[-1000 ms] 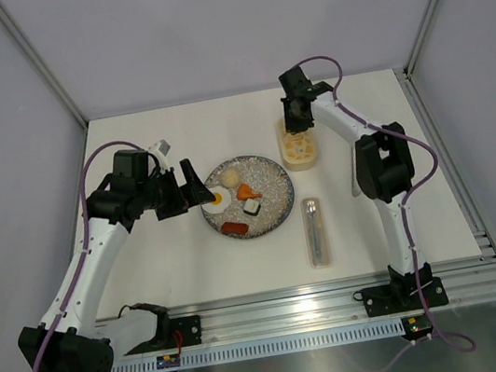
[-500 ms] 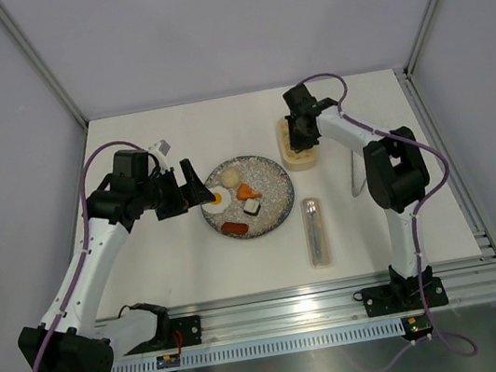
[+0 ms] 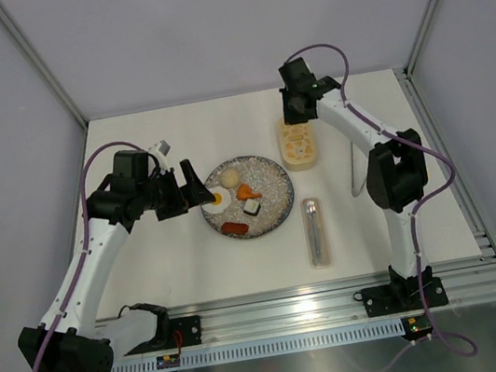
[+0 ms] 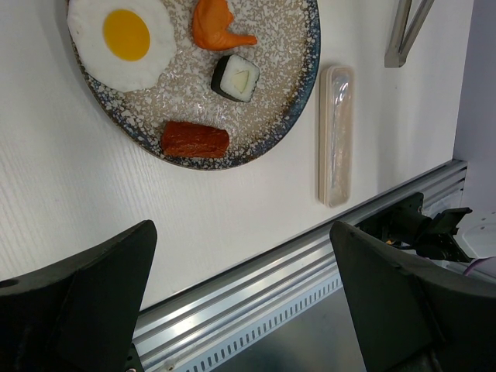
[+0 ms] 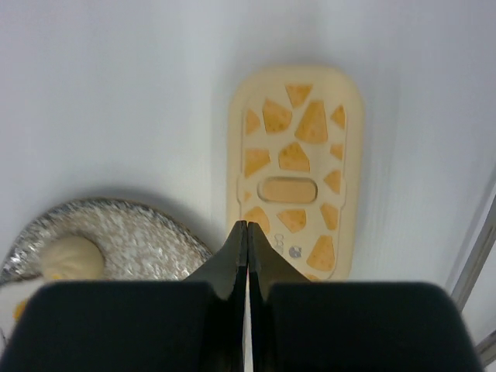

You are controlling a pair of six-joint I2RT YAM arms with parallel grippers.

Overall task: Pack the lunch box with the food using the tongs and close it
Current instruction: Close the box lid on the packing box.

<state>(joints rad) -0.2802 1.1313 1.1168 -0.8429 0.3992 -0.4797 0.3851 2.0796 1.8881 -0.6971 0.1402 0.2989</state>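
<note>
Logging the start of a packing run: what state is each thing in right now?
Lunch box: lid on, closed.
Food: five pieces, all on the plate.
Tongs: lying on the table, untouched.
Cutlery case: closed, flat on the table.
Left tool: open, empty.
Right tool: shut, empty.

Speckled glossy plate [image 4: 283, 81], matt cream plastic lunch box [image 5: 294, 167], clear plastic cutlery case [image 4: 336, 132], silver metal tongs [image 4: 397, 39]
</note>
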